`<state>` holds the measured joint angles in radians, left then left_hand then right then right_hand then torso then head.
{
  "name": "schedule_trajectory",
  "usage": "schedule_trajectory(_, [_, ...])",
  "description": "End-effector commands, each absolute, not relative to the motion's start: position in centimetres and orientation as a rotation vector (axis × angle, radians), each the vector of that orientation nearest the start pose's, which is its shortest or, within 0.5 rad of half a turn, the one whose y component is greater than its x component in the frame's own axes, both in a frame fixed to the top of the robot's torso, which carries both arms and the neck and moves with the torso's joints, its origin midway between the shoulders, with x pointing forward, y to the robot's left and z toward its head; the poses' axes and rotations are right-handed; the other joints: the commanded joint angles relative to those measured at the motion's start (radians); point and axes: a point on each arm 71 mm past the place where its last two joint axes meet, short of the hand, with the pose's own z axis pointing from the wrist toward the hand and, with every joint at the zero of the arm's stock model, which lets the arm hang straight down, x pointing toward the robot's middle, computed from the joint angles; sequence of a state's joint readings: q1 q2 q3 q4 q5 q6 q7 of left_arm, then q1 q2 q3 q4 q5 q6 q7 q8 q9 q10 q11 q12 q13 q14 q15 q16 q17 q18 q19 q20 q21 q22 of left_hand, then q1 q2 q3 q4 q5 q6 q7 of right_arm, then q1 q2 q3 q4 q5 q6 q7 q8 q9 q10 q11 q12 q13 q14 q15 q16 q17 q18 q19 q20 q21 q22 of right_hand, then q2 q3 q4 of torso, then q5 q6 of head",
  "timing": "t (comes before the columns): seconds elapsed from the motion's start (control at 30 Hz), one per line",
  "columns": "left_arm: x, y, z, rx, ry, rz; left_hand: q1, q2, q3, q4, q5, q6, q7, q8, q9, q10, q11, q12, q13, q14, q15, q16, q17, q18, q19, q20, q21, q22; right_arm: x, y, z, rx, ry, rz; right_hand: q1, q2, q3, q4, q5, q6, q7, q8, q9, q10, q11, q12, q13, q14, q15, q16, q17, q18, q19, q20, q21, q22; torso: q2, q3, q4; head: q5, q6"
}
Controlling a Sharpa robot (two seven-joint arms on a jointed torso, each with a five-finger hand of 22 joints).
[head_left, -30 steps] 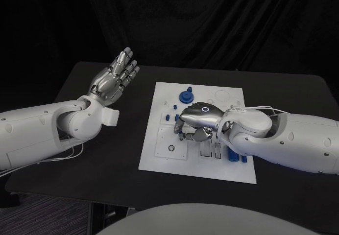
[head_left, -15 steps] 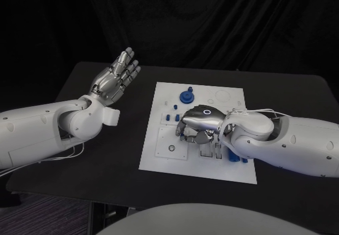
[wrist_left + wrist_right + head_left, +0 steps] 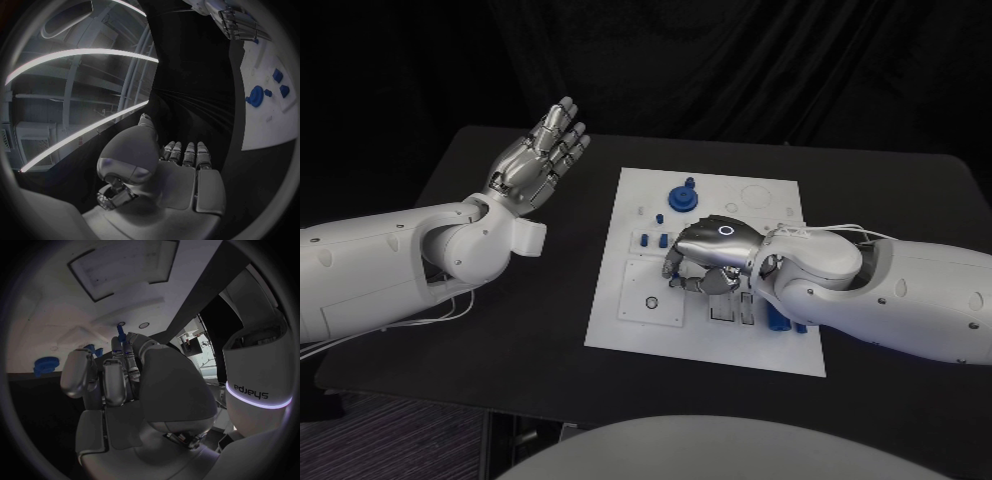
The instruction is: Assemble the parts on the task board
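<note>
I have the right robot hand (image 3: 708, 256) low over the middle of the task board (image 3: 632, 325), knuckles up, fingers curled down toward the plate. In the right wrist view a slim blue part (image 3: 117, 343) stands upright at its fingertips (image 3: 128, 360), and it looks pinched there, though I cannot be fully sure of the contact. My left robot hand (image 3: 538, 155) is raised well off to the side of the board above the black surface (image 3: 488, 340), flat, fingers straight and close together, holding nothing. On the board's far end a round blue knob-like part (image 3: 682, 195) lies flat, small blue pieces (image 3: 646, 239) lie just beside the right robot hand, and more blue parts (image 3: 779, 321) sit by its wrist.
</note>
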<state>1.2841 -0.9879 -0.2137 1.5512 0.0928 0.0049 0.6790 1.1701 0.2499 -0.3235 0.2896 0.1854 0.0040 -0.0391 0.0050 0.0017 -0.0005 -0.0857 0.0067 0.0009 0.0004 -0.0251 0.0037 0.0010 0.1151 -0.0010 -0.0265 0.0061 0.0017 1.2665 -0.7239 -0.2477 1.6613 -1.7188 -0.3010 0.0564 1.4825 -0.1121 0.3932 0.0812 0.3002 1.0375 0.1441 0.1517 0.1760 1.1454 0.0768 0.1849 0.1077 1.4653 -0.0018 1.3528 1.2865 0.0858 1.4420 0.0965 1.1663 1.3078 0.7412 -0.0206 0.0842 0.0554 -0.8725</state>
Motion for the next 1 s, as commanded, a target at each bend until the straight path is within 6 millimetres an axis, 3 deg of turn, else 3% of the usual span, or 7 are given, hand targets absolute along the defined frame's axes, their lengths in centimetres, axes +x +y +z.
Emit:
schedule_trajectory(0.03, [46.55,26.52,-17.28,-0.995,1.221,-1.896,0.009,0.0,0.007,0.001,0.006,0.0,0.006,-0.004,0.0,0.001,0.007,-0.007,-0.001,0.0,-0.018,-0.004,-0.001,-0.018,0.002,0.01,-0.005,0.001,41.18,-9.67,-21.36,-0.783,1.579,0.867,0.004,-0.005,0.001,-0.006,-0.003,0.001,-0.003,-0.004,0.001,0.009,-0.001,0.003,0.001,0.037,-0.004,0.005,-0.001,-0.008,0.007,-0.001,0.005,0.161,0.0,0.0002,0.0007,0.004,0.0])
schedule_trajectory(0.23, [46.58,26.52,-17.31,-0.996,1.224,-1.897,0.011,0.001,0.008,0.0,0.007,0.001,0.009,-0.004,0.0,0.001,0.009,-0.007,-0.001,0.0,-0.007,-0.004,-0.001,-0.022,0.003,0.017,-0.004,0.002,41.12,-9.69,-21.62,-0.782,1.583,0.869,0.004,-0.005,0.001,-0.006,-0.003,0.001,-0.003,-0.004,0.001,0.009,-0.001,0.003,0.001,0.037,-0.004,0.005,-0.001,-0.008,0.007,-0.001,0.005,0.161,0.0,-0.0006,0.0006,0.008,0.0])
schedule_trajectory(1.0, [46.67,26.46,-17.4,-1.0,1.235,-1.897,0.017,0.002,0.01,-0.002,0.011,0.001,0.013,-0.004,0.0,0.001,0.013,-0.007,-0.001,0.0,0.0,-0.004,-0.001,-0.025,0.003,0.022,-0.004,0.003,40.71,-9.56,-21.78,-0.782,1.58,0.886,0.003,-0.005,0.0,-0.006,-0.005,0.002,-0.003,-0.004,0.001,0.011,-0.001,0.002,0.001,0.037,-0.004,0.004,-0.003,-0.008,0.006,-0.001,0.003,0.16,0.0,-0.0008,0.0004,0.016,0.0])
